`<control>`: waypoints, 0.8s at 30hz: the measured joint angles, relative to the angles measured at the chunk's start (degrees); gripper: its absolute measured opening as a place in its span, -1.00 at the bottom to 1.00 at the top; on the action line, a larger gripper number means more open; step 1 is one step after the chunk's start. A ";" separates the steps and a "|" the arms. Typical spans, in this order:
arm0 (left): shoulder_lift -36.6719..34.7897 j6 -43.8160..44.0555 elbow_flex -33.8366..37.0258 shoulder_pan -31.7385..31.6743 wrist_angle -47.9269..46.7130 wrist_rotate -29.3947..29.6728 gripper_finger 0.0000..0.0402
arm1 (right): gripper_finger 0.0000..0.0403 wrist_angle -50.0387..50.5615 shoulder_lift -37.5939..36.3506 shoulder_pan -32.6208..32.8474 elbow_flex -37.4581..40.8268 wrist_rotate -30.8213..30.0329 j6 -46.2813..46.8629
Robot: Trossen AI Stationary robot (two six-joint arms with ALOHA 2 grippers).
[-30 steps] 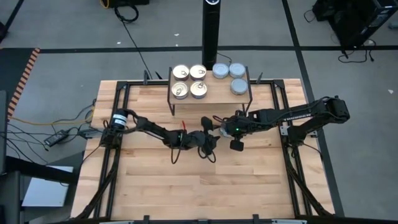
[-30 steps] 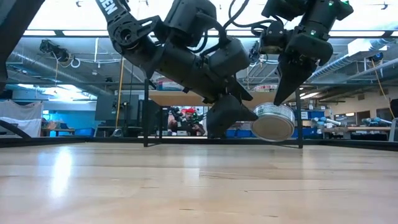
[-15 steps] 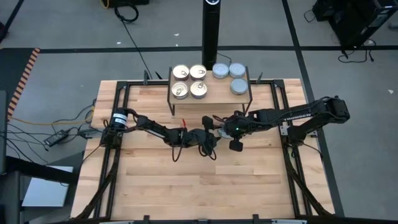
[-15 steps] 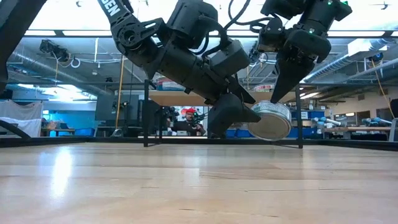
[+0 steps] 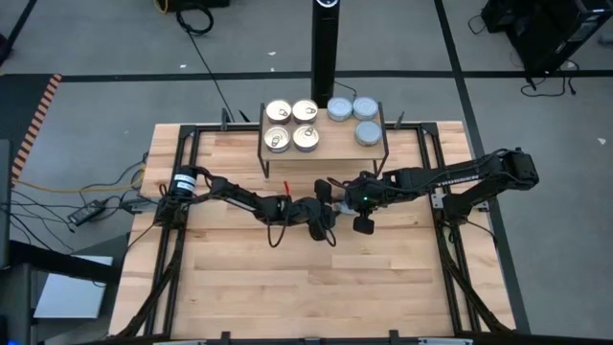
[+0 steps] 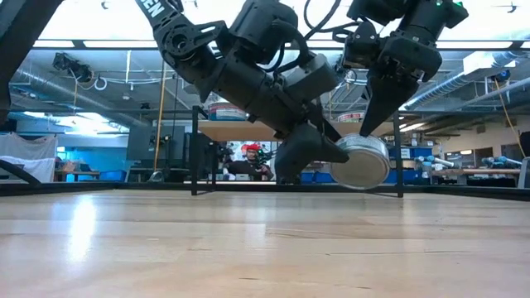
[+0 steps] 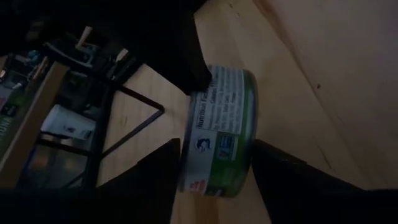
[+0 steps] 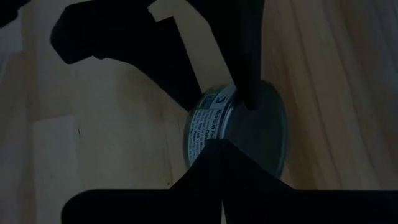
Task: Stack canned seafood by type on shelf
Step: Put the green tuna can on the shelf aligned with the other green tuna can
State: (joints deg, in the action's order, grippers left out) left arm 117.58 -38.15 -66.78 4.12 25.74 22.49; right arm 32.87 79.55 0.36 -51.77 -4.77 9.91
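Note:
The shelf [image 5: 324, 150] stands at the table's far side. It bears several gold-lidded tins [image 5: 292, 126] on its left and three blue-grey-lidded tins [image 5: 352, 117] on its right. In front of it, above the table, one more tin [image 6: 360, 161] with a green label hangs tilted. My right gripper [image 6: 370, 135] is shut on it from above. My left gripper [image 6: 335, 154] reaches in from the table's left. Its two fingers stand on either side of the tin [image 7: 217, 134], one by each flat face. My right gripper pinches the tin's upper rim [image 8: 219, 140] between its fingertips, coming steeply from above. The tin hangs below the fingers, tilted on edge and clear of the table. My left gripper has one finger [image 7: 166, 163] close to each flat face; whether they touch, I cannot tell.
The shelf's black wire legs [image 6: 196, 149] stand just beyond the grippers. A black post [image 5: 324, 48] rises behind the shelf. The wooden tabletop [image 5: 306, 278] lies bare toward the near edge. A person [image 6: 251, 159] sits in the room beyond the table.
My left gripper has stayed at the tin and tipped a little steeper. The tin in my right gripper has rocked slightly and still hangs clear of the table.

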 joint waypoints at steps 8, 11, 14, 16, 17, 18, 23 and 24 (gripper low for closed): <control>0.00 -0.66 0.00 -0.02 -0.55 -0.45 -0.25 | -1.00 -0.23 -0.02 0.00 0.00 0.02 0.00; 0.00 -0.78 0.00 0.00 -0.52 0.63 -0.25 | -0.97 -0.30 -0.02 0.00 0.00 0.06 0.00; 0.00 -1.97 0.00 0.05 -0.40 2.77 -0.25 | -0.87 -0.43 -0.27 0.00 -0.02 -0.09 0.51; 0.00 -3.74 0.00 0.25 -0.36 4.84 -0.25 | -0.78 -0.33 -0.91 0.21 -0.02 -0.36 0.87; 0.00 -4.24 0.02 0.43 -0.51 6.20 -0.25 | -0.72 -0.30 -1.45 0.43 -0.04 -0.48 1.05; 0.00 -5.24 0.07 0.56 -0.76 7.65 -0.25 | -0.67 -0.30 -2.12 0.75 -0.07 -0.54 1.43; 0.00 -11.93 0.07 2.02 0.04 16.57 -0.25 | -0.43 -0.01 -7.15 3.04 -0.09 -3.62 3.65; 0.00 -13.44 0.07 2.42 0.29 18.35 -0.25 | -0.39 0.22 -8.44 3.72 -0.09 -4.79 4.07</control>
State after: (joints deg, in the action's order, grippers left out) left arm 117.58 -51.59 -66.72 6.54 26.03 40.84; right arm 33.09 71.11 4.08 -51.86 -9.56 13.98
